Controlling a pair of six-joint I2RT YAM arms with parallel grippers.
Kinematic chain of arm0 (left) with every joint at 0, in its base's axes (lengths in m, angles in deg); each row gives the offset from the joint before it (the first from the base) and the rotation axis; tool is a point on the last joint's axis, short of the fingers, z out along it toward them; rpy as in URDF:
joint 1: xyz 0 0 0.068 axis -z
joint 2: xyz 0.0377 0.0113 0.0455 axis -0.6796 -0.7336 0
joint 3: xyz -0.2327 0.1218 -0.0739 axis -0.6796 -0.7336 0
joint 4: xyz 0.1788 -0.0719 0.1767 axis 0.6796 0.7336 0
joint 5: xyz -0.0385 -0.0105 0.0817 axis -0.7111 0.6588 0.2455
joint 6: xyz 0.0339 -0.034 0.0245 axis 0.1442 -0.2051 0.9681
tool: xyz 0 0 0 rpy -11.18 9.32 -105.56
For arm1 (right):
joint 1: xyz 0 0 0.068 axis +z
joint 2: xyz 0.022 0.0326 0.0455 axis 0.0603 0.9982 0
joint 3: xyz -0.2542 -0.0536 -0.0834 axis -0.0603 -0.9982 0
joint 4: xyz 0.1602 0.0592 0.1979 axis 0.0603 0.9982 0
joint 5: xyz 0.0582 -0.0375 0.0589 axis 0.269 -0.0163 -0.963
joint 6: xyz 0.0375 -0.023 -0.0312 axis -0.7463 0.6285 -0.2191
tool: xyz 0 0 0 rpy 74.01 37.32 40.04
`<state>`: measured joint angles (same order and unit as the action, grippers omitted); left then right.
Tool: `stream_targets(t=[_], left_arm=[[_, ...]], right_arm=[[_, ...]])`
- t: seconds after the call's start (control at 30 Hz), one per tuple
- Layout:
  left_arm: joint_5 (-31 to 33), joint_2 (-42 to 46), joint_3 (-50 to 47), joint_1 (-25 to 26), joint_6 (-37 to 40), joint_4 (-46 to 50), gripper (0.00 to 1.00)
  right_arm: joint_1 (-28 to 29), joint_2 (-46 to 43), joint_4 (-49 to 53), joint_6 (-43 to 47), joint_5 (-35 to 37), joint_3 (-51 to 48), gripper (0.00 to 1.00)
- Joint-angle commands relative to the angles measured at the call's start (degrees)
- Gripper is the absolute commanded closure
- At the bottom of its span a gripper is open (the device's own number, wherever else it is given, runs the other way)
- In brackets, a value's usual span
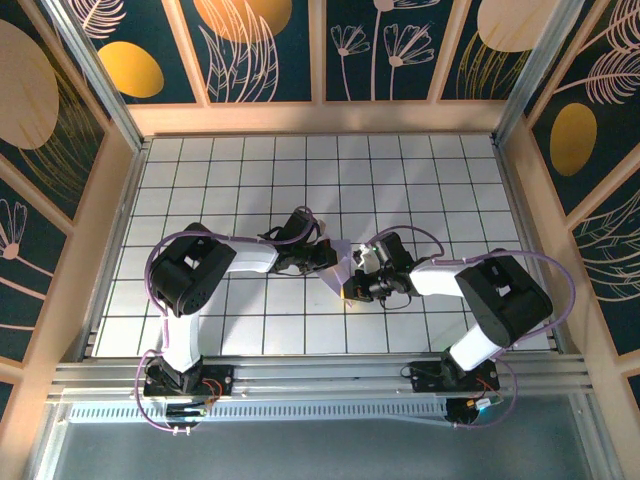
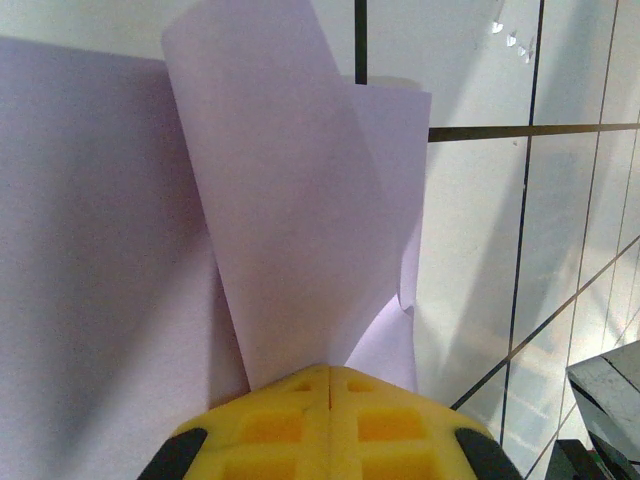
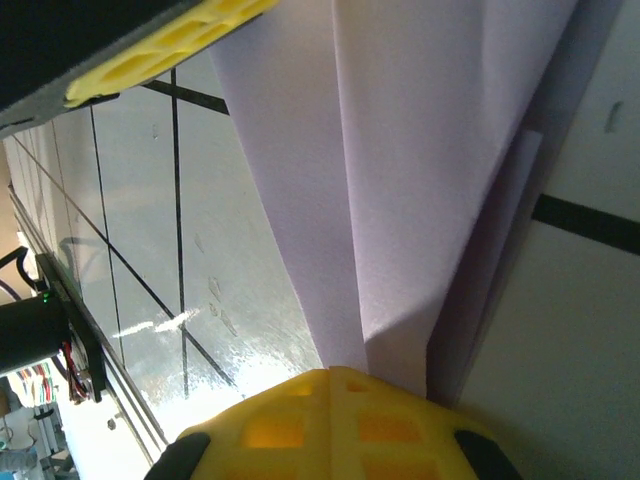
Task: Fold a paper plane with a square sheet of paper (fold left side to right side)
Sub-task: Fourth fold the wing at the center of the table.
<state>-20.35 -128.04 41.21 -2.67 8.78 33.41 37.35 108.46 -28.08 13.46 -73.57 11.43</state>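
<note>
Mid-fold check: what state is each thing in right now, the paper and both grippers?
sheet of paper: partly folded and creased, one flap curled up off the table, pinched at two places.
left gripper: shut, pinching the curled flap of the paper.
right gripper: shut, pinching the paper by a crease.

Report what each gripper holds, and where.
The left gripper pinches the lavender paper by a curling flap's edge; the right gripper pinches it at a creased edge.

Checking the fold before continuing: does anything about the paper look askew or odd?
Yes. The lavender paper, pinched by the shut left gripper and right gripper, isn't lying flat: in the left wrist view one flap curls over in a loose roll instead of a crisp crease.
</note>
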Motion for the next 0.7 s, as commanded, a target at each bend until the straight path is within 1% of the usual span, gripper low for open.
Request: stream_targets(t=[0.0,0.67], left_arm=[[3.67,-2.10,-1.25,-0.09,1.25,7.55,0.96],[3.75,-2.28,-0.76,-0.15,1.47,7.90,0.96]], right_arm=[[0.63,-1.51,3.21,1.17,1.72,-1.23,1.00],[1.01,-1.68,4.98,1.93,2.00,-1.22,1.00]])
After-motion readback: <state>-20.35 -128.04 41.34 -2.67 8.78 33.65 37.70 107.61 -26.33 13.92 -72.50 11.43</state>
